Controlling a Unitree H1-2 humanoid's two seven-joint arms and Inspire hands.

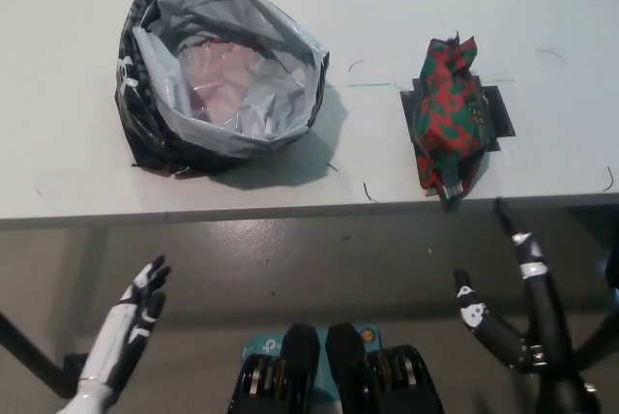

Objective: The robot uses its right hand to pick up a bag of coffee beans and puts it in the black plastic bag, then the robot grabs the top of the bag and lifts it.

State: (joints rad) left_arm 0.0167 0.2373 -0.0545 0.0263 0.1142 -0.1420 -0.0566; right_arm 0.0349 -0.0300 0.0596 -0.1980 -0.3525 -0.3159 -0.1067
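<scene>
A bag of coffee beans point(450, 114), wrapped in red and green patterned foil, lies on a black marked patch at the right of the white table point(406, 8). At the table's left stands the black plastic bag point(221, 71), its mouth wide open and showing a grey lining with something pale pink inside. My black right hand point(513, 298) is below the table's front edge, under the coffee bag, fingers spread and holding nothing. My white left hand point(131, 322) rests at the lower left, open, clear of the table.
The table's front edge point(290, 209) runs across the middle of the picture, with grey floor below it. A dark table leg point(29, 351) slants at the lower left. Thin pen marks dot the tabletop between the two bags.
</scene>
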